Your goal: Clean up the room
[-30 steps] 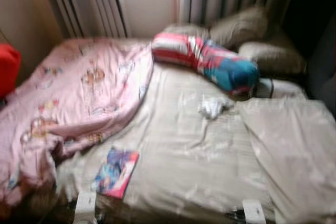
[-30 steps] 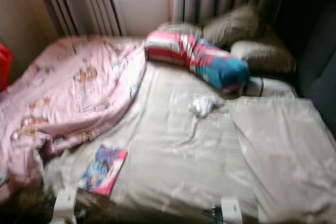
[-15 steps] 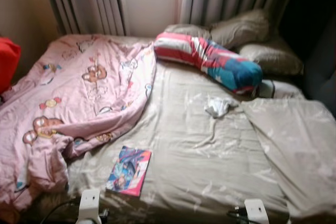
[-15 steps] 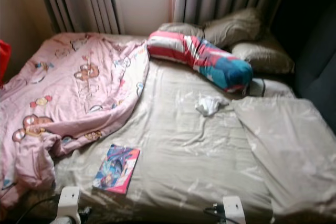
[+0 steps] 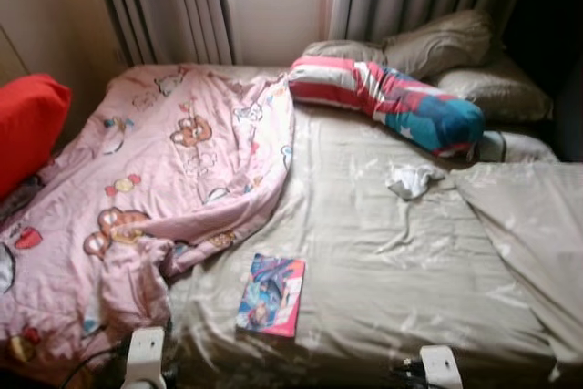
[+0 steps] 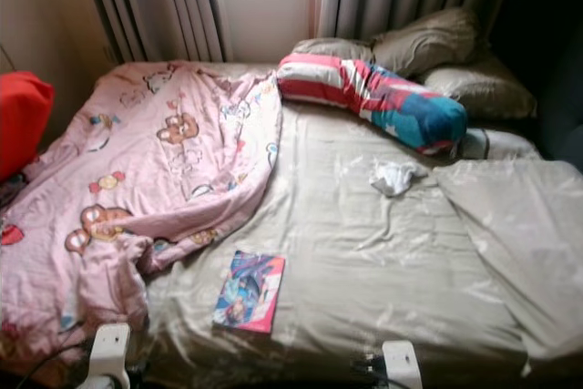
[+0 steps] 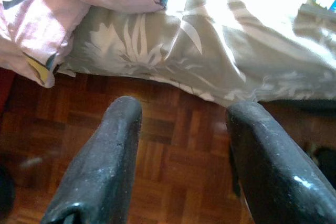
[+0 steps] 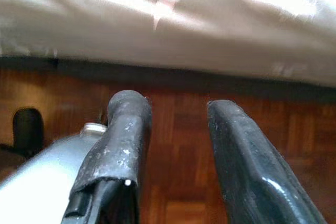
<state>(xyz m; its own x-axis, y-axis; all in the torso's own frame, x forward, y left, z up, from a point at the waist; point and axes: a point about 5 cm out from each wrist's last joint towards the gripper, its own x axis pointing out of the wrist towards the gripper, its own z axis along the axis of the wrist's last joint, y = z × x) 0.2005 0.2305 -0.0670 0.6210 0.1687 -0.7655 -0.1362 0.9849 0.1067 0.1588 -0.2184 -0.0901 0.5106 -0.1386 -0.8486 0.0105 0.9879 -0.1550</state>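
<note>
Bedding lies rumpled across a wide bed [image 5: 383, 298] covered by a tan leaf-patterned sheet. A pink blanket [image 5: 155, 189] printed with cartoon figures is bunched over the bed's left half, its lower end spilling over the near-left corner. A thin book [image 5: 271, 295] with a bright pink and blue cover lies flat near the bed's front edge, just beside the blanket's hem and apart from it. A small crumpled white cloth [image 5: 408, 179] sits on the sheet toward the right side, near the head end. Behind it a long striped bolster [image 5: 387, 102] in red, white, pink and teal lies slantwise along the head edge, with tan pillows [image 5: 442, 43] stacked at the far right corner. A second tan cover [image 5: 533, 234] is folded over the right edge. A red cushion [image 5: 27, 125] rests off the left edge against the wall, and grey curtains [image 5: 173, 6] hang either side of a bright window. The left gripper [image 7: 181, 145] hangs low before the bed's front edge over the parquet floor [image 7: 173, 182], its two black fingers spread apart with nothing between them. The right gripper [image 8: 176, 150] hangs likewise above the floor below the sheet's front edge, fingers parted and holding nothing.
</note>
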